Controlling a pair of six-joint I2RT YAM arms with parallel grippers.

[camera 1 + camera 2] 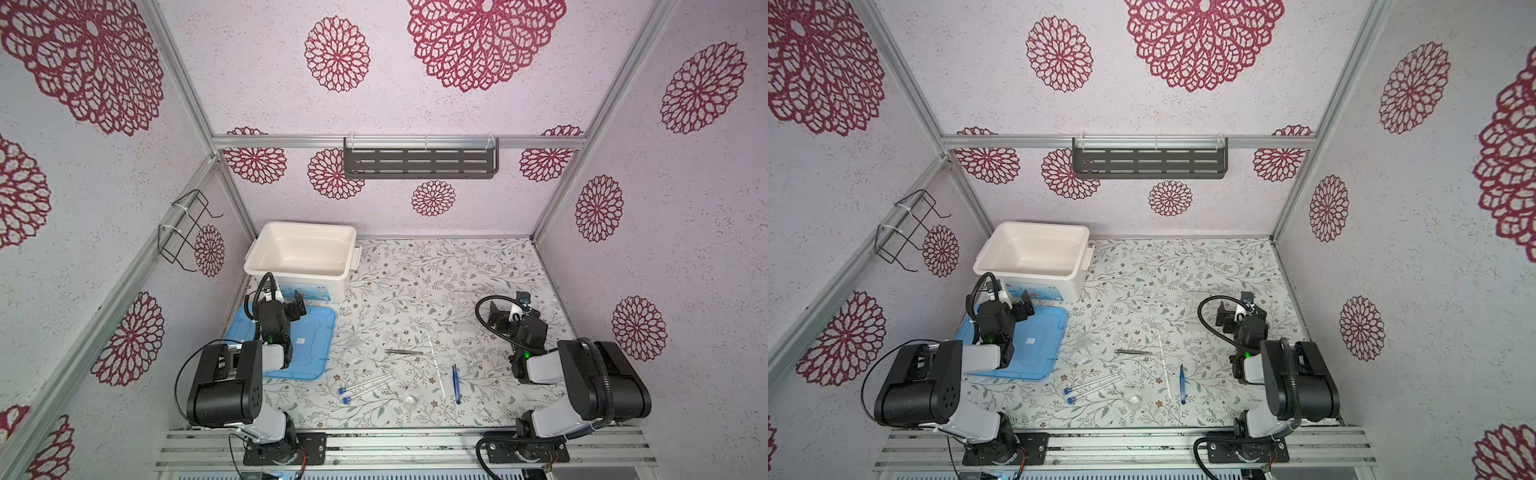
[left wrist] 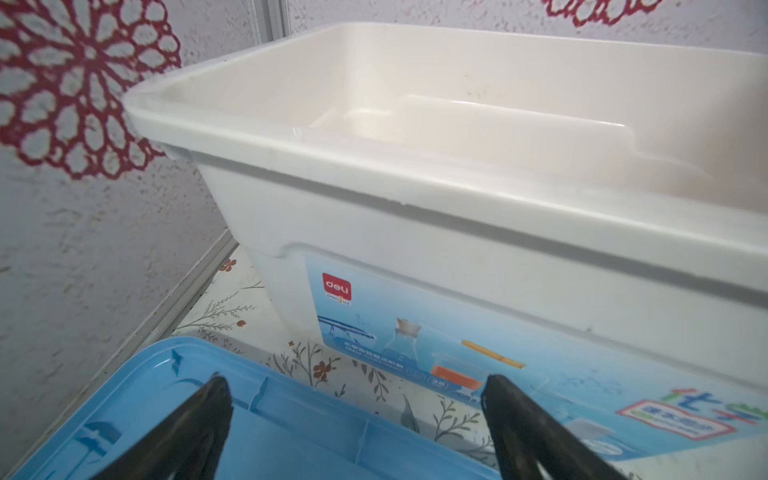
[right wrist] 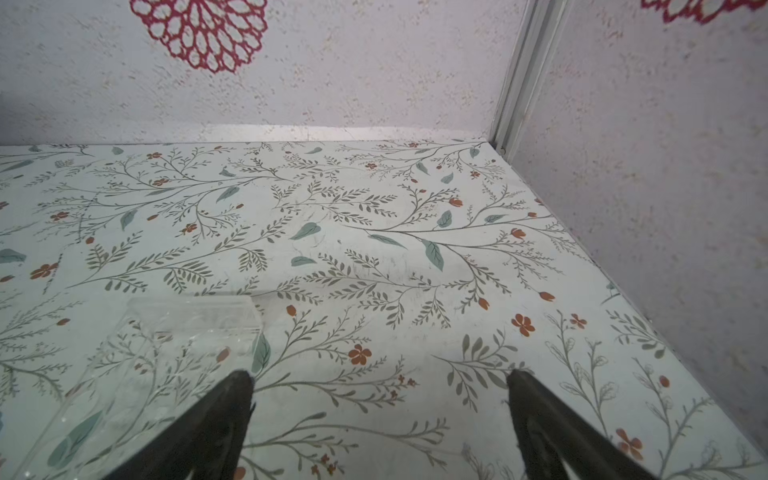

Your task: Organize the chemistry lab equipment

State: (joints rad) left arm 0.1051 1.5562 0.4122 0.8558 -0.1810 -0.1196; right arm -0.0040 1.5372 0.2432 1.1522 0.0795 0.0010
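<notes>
**White box (image 1: pixel 307 225) open in the back left corner of the counter (image 1: pixel 436 266); equipment loose toward the front edge**

1. Box and lid. The box stands uncovered, with a printed blue label on its front wall. Its blue lid (image 1: pixel 309 332) lies flat on the counter directly in front of it, along the left edge.

2. Left gripper (image 2: pixel 355 380). Jaws spread wide, nothing between them. It hangs over the back edge of the lid and faces the labelled wall of the box.

3. Right gripper (image 3: pixel 380 376). Jaws spread wide, nothing between them. It hangs over the right half of the counter, about midway between front and back edges, and points toward the back right corner. A clear plastic piece (image 3: pixel 191 316) stands on the counter near it. Contact cannot be told.

4. Equipment, all on the counter and outside the box, seen in both top views:
- Two test tubes (image 1: pixel 368 384) lie side by side near the front edge, left of centre, blue caps toward the front left corner.
- Metal tweezers (image 1: pixel 403 352) lie crosswise near the centre.
- White rod (image 1: pixel 436 365) runs front to back just right of the metal tweezers, apart from them.
- Blue tweezers (image 1: pixel 456 384) lie alongside the rod on its right.
- Clear dish (image 1: pixel 409 400) sits near the front edge, between the tubes and the rod.
- Faint clear glassware (image 1: pixel 353 344) lies between the lid and the metal tweezers. Its shape is too faint to tell.
</notes>
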